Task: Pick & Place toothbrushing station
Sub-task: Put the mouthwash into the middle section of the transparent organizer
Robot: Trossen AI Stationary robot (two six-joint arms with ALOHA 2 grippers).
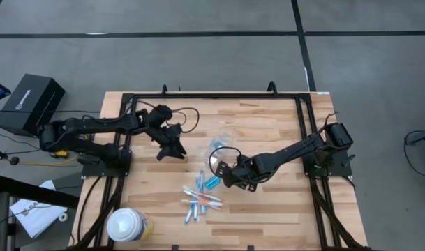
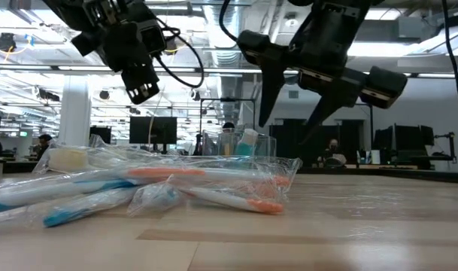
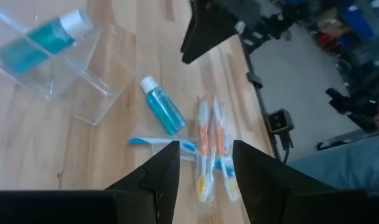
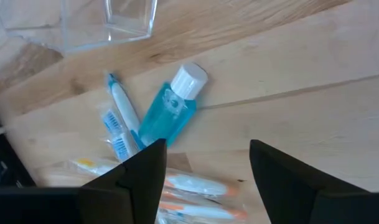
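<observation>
- Several wrapped toothbrushes (image 1: 200, 199) lie flat in a loose bundle on the wooden table (image 1: 268, 125), crossed over one another, running from just beside the right gripper (image 1: 225, 174) toward the table's front edge.
- One small blue tube (image 4: 167, 113) lies on its side just ahead of the right gripper, white cap pointing away from the fingers, its body touching a blue-and-white brush (image 4: 119, 115).
- A second blue tube (image 3: 46, 38) rests inside the clear plastic cup (image 3: 55, 68), beyond the loose tube.
- Right gripper hangs low over the tube with fingers spread wide, pinching nothing.
- Left gripper (image 1: 172, 148) hovers well apart from the pile, fingers parted and empty.
- A large white-topped container (image 1: 125, 224) stands at the table's front corner.
</observation>
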